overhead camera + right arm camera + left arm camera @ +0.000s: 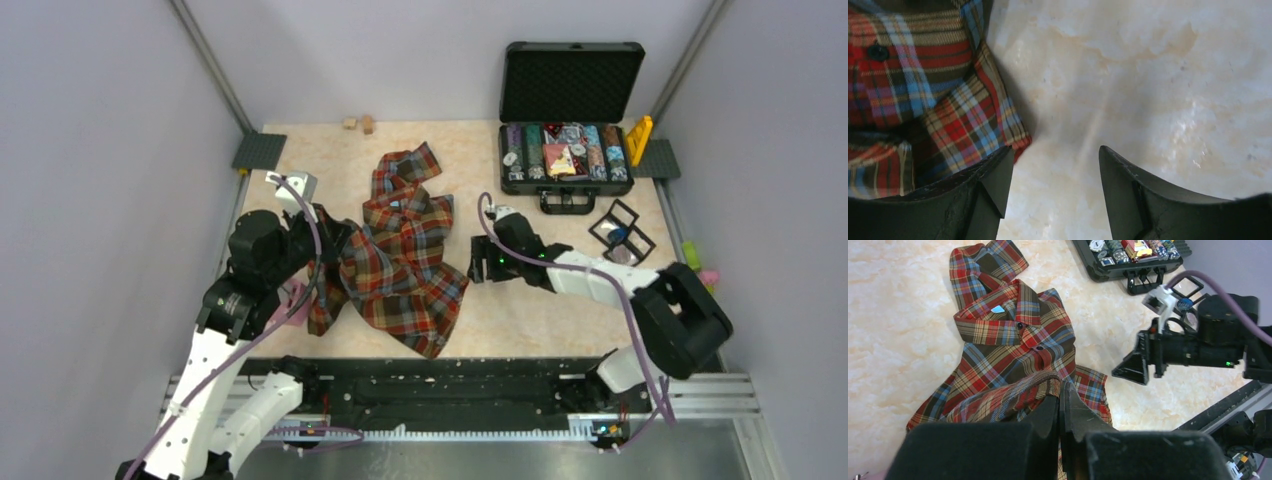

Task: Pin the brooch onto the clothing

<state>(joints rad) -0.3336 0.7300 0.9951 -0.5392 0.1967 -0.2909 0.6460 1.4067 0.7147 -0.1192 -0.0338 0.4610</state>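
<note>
The plaid shirt (405,255) lies crumpled mid-table, collar toward the back; it also shows in the left wrist view (1008,345) and the right wrist view (913,90). My left gripper (335,243) is shut on a raised fold of the shirt's left edge (1060,386). My right gripper (478,263) is open and empty, low over the bare table at the shirt's right hem (1053,155); its left finger (993,175) sits at the hem's corner. A small blue round thing (620,237), probably the brooch, lies among black square frames at the right; it also shows in the left wrist view (1185,303).
An open black case (565,150) of chips stands back right, with a yellow piece (638,140) beside it. Two small wooden blocks (358,123) lie at the back. A pink block (708,277) and a green piece (690,250) sit at the right edge.
</note>
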